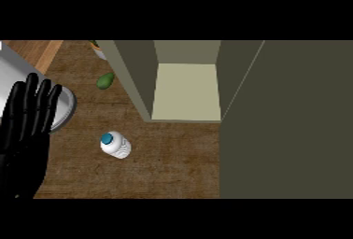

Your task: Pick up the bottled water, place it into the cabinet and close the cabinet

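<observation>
**Barely begun: bottled water [115, 145] on the counter [165, 168], cabinet [135, 79] open**

Evidently none of the three steps had been done. The bottled water appeared to stand upright on the wooden counter with its blue cap up. It sat just in front of the cabinet's opening and a little to its left, and nothing touched it. The cabinet's pale inside held nothing and its front was open. A broad dark panel [289, 121] at the right was probably its door, though I could not tell for sure. By my judgement, picking up, placing and closing were all left to do.

The left hand [27, 126] showed at the view's left edge, resting with fingers straight and slightly apart, pointing up. It held nothing and was well apart from the bottled water. The right hand was not in view.

Counted: one bottled water, one cabinet and one hand visible. One small green fruit-like thing [105, 81] lay near the cabinet's left wall, and one grey round vessel [66, 108] sat partly behind the hand.
</observation>
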Controlling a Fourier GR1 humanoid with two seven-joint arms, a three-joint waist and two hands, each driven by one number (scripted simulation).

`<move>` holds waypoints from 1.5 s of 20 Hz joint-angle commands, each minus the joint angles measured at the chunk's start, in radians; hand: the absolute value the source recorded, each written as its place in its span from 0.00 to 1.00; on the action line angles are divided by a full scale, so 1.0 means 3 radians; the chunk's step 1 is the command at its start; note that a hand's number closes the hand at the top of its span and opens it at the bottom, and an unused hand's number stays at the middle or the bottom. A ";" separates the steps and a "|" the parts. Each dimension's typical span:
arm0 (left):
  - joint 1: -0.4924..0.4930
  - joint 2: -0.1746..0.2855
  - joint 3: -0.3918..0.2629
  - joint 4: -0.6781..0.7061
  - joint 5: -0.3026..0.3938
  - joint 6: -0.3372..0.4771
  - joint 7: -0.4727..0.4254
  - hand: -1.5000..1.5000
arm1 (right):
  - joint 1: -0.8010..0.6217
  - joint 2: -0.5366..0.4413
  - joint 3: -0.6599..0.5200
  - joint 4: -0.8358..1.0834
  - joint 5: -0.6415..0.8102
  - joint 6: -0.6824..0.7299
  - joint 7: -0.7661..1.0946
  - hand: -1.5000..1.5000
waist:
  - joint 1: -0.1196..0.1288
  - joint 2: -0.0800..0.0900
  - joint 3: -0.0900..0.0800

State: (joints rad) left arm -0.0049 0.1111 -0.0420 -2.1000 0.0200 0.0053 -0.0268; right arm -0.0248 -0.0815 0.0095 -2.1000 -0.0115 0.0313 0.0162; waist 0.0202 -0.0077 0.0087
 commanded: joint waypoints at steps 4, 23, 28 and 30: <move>-0.0030 0.0297 -0.0338 -0.0007 0.0756 -0.0981 -0.0155 0.00 | 0.0205 -0.0074 0.0042 -0.0244 0.0097 0.0053 -0.0004 0.00 | -0.0157 0.0018 -0.0036; 0.0698 0.1230 0.0320 0.0612 0.3043 -0.2285 0.1127 0.00 | 0.1241 0.0229 0.0376 -0.0515 -0.0890 0.0124 0.0396 0.00 | -0.0065 0.0024 -0.0029; 0.0577 0.1272 0.0556 0.0838 0.3150 -0.2397 0.1159 0.00 | 0.1957 0.0114 0.0557 -0.0787 -0.0926 0.0415 0.0092 0.00 | -0.0092 0.0020 -0.0028; 0.0753 0.1169 0.0578 0.0714 0.3035 -0.2477 0.1142 0.00 | 0.1846 0.0120 0.0462 -0.0732 -0.0994 0.0389 0.0128 0.00 | -0.0075 0.0020 -0.0029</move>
State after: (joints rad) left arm 0.2138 0.4650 0.0934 -1.8873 0.9220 -0.7118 0.3006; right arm 0.5009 -0.0284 0.1722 -2.2906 -0.2699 0.1296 0.0473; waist -0.0036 -0.0015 0.0000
